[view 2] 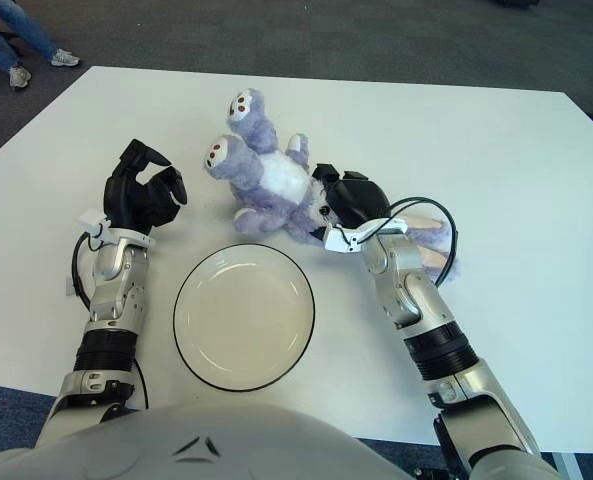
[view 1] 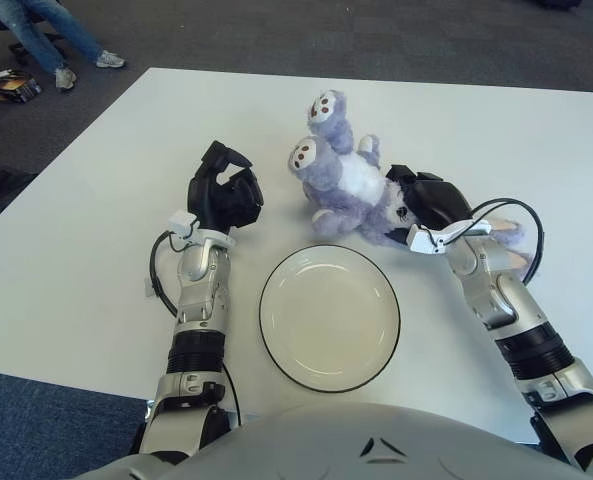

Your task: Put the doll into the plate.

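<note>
The soft purple plush doll with a white belly (view 1: 351,190) is lying on its back on the white surface (view 1: 96,200), its two round-soled feet pointing up and away from the robot, just beyond the far right rim of the round cream plate with a thin dark edge (view 1: 329,317). No part of the doll is lying inside the plate, though its lower edge is showing close to the rim.

The right hand (view 1: 428,203) is sitting against the doll's right side, its black fingers curling onto the plush body where the head appears to be; it looks to be gripping the toy, though the contact under the palm is hidden. A pinkish-purple part of the doll is showing beyond that forearm.

The left hand (view 1: 224,190) is showing to the left of the doll and beyond the plate's left side, its fingers curled inward and holding nothing.

By my reading the task is at an early stage: the grasp seems made, but lifting, carrying toward the robot and setting down inside the plate are all left.
</note>
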You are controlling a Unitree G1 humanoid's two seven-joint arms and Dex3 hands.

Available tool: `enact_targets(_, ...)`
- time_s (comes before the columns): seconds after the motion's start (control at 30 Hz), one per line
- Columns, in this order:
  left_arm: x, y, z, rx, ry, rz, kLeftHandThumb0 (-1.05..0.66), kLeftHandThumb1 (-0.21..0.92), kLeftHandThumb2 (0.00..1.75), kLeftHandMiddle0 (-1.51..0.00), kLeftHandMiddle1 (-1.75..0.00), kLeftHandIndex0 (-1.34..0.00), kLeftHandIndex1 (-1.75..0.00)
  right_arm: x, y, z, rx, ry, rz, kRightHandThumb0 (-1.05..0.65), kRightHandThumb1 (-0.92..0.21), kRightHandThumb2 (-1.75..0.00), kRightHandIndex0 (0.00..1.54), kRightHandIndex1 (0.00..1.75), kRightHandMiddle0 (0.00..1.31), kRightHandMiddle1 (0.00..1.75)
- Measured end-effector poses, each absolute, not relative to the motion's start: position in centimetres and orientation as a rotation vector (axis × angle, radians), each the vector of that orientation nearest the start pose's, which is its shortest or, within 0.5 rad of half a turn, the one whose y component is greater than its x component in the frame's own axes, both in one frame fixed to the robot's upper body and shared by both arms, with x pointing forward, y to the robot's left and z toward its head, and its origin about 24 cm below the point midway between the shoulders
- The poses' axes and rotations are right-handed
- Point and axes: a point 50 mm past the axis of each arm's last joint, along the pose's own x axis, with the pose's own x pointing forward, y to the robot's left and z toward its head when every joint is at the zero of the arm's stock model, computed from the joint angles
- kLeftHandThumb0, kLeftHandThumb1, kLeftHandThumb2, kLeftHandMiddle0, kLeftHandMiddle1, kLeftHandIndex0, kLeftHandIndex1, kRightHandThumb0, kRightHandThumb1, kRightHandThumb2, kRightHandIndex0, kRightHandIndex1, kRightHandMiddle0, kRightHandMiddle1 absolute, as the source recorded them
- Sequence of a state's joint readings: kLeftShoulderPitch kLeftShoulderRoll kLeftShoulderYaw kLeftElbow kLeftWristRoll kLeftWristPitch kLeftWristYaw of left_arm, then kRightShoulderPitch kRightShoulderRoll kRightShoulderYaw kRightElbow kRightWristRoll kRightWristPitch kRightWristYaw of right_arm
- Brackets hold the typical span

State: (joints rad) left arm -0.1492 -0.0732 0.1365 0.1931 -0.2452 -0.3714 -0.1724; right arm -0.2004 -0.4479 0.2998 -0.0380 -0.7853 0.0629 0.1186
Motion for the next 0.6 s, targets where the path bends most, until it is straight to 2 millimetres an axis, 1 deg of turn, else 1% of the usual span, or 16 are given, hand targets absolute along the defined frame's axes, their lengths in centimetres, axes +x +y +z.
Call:
enact_targets(0.4,27.5,15.6,6.7,-0.286,-0.345,-0.021,-0.45,0.41,1.20,-1.12,-1.75,-0.54,-1.75,28.0,-16.1,8.3,-1.135,-0.193,0.288,0.49,-0.26,-1.38,0.65,1.75,0.92,1.75)
enact_targets(0.6,27.5,15.7,6.6,-0.285,-0.342,-0.021,-0.45,0.41,1.20,-1.11,-1.75,-0.54,-1.75,27.8,-16.6,8.4,-1.081,-0.219,0.269,0.49,-0.26,-1.38,0.65,1.75,0.92,1.75)
